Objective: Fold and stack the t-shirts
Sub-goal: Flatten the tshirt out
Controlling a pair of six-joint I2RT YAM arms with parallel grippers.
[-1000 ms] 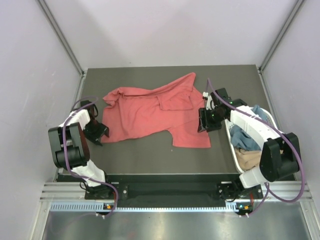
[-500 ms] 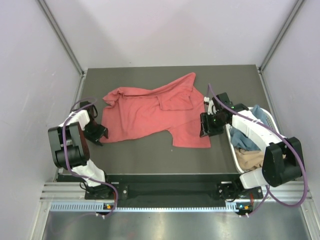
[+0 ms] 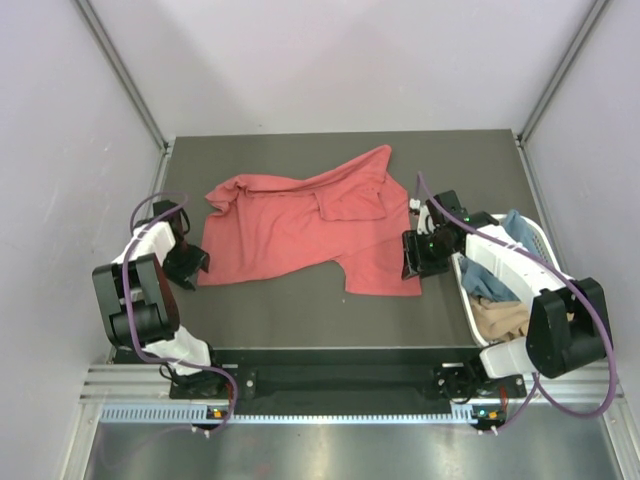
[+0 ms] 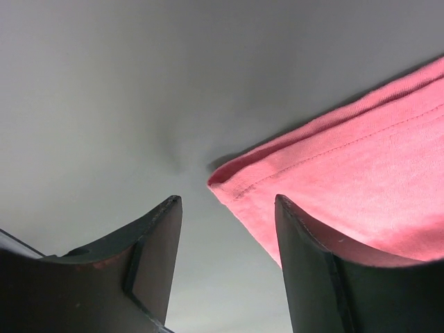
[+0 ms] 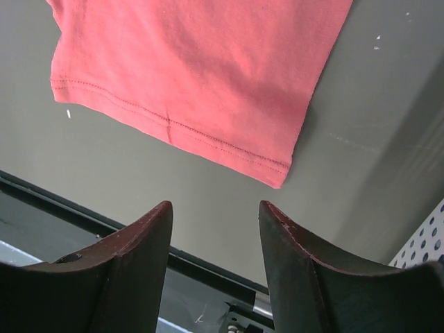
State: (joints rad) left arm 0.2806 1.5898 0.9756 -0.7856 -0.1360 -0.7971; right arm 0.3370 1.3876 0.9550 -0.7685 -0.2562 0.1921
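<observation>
One coral-red cloth t-shirt (image 3: 300, 225) lies spread on the dark grey table (image 3: 300, 310) between both claws. Wrist views add the stitched hem corners: one just ahead of the left claw (image 4: 227, 208), perhaps touching it; one ahead of the right claw (image 5: 215, 208), bare table between. Both claws gape empty, arms reaching low.
</observation>
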